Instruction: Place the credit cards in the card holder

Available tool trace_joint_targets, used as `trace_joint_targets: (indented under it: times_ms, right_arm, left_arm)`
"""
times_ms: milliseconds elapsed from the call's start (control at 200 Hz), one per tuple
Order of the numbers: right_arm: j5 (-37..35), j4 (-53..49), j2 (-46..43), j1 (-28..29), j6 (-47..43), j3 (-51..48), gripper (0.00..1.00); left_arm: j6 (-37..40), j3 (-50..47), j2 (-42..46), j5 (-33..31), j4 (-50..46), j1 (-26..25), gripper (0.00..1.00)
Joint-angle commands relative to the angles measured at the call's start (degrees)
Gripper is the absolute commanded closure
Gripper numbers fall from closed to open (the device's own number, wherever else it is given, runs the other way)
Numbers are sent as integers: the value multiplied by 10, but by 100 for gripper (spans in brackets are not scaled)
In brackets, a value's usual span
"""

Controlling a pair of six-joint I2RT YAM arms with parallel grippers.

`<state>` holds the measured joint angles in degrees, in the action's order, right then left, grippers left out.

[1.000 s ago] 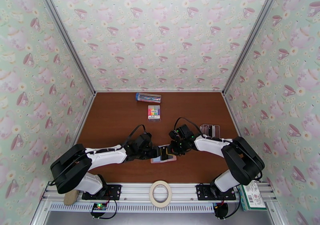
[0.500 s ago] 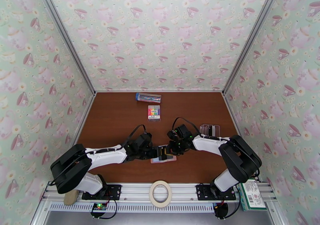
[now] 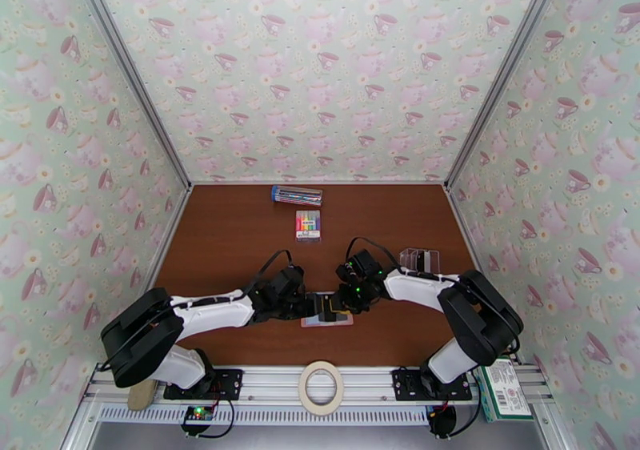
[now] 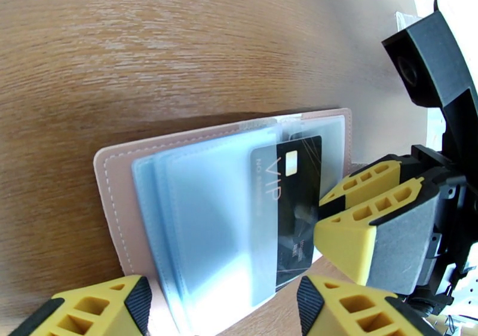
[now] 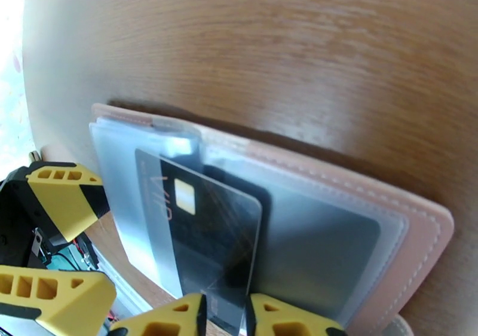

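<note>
The pink card holder (image 3: 340,320) lies open on the table between my two grippers, its grey-blue pockets (image 4: 197,211) facing up. A dark grey credit card (image 4: 293,194) marked VIP sits partly inside a pocket, its far edge sticking out. My right gripper (image 5: 227,316) has its jaws slightly apart around that free edge (image 5: 203,235), so it is open. My left gripper (image 4: 224,298) is open, with its fingers wide apart over the holder's (image 5: 418,223) near end. More pale credit cards (image 3: 420,261) lie to the right, behind my right arm.
A pack of rainbow markers (image 3: 308,225) and a clear pen box with a blue end (image 3: 297,195) lie at the back middle. A tape roll (image 3: 321,387) rests on the front rail, and a green box (image 3: 504,391) sits at the front right. Patterned walls close in three sides.
My right gripper has shifted slightly left toward the holder and its jaws have parted a little. The dark card now lies lower in the pocket. My left arm has held still.
</note>
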<state>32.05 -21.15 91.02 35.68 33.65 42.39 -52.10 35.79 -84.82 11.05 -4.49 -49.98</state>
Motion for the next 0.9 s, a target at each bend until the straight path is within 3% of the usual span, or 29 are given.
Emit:
trace_joint_targets:
  times_ms: [0,431,896]
  right_arm:
    - [-28,-24,-21,3,-5,16,72]
    - [-66,-24,-5,12,11,30,72]
    - [-68,-13,24,35,21,41,79]
  left_arm:
    - [10,16,3,-9,-15,-3,29]
    - [11,18,0,-7,-10,-5,29]
    - [9,17,-5,-7,-5,-8,30]
